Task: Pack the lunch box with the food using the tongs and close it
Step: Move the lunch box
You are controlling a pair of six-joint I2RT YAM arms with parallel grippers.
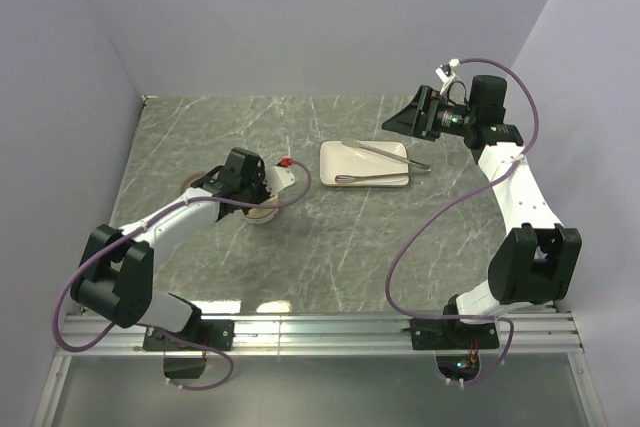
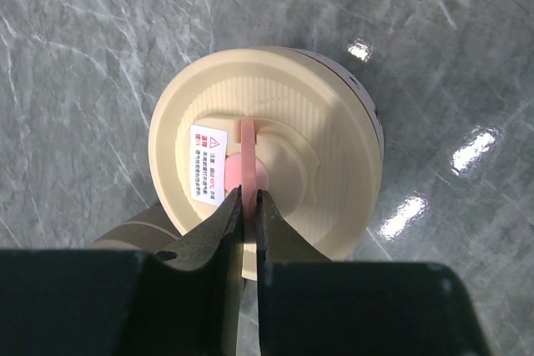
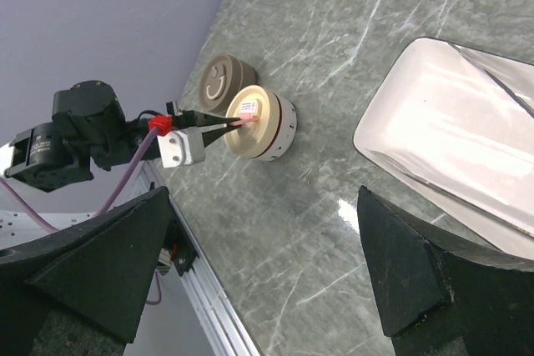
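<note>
2 arms up: left gripper point(image 2: 248, 206) is pinched narrow on the pink tab point(image 2: 247, 168) atop the round cream lunch box point(image 2: 334, 147). Right gripper point(image 3: 264, 198) hangs spread wide near the white plate point(image 1: 345, 157), where the tongs point(image 1: 395, 155) lie.

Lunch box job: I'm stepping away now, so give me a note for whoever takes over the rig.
Left gripper: shut on the pink tab of the lunch box lid.
Right gripper: open, raised near the white plate.
Tongs lie on that plate.
Lid sits on the cream lunch box; no food shows anywhere.
To do: confirm food is inside and lid sealed.
</note>
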